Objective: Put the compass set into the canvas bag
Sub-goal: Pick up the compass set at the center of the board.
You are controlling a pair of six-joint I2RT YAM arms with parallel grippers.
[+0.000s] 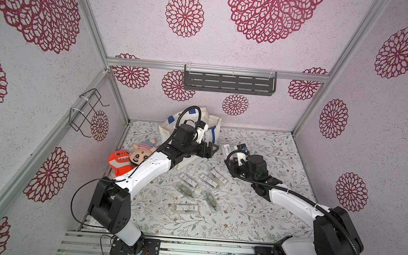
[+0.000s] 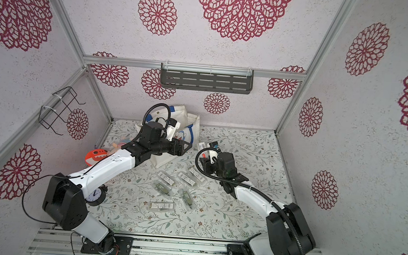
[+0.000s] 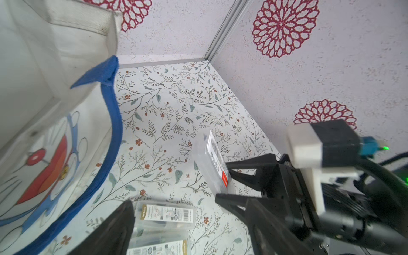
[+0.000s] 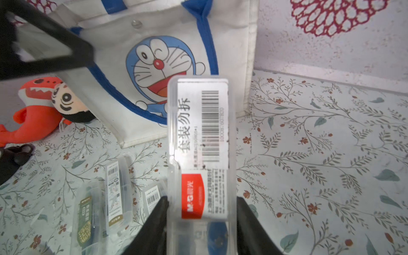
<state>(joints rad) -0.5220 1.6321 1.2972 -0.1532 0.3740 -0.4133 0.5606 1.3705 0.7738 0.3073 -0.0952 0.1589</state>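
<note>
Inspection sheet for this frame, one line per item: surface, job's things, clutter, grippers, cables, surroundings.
Surface: floral tabletop, no spills seen.
Job's things: canvas bag stands at the back; one compass set is held, not yet in the bag; six more cases lie loose in front.
Clutter: red plush, doll, alarm clock.
Grippers: left gripper open by the bag's front; right gripper shut on the compass set.
Cables: black hose along the right arm; thin wire loops off the left arm's base.
Surroundings: slotted shelf on the back wall; wire rack on the left wall.
</note>
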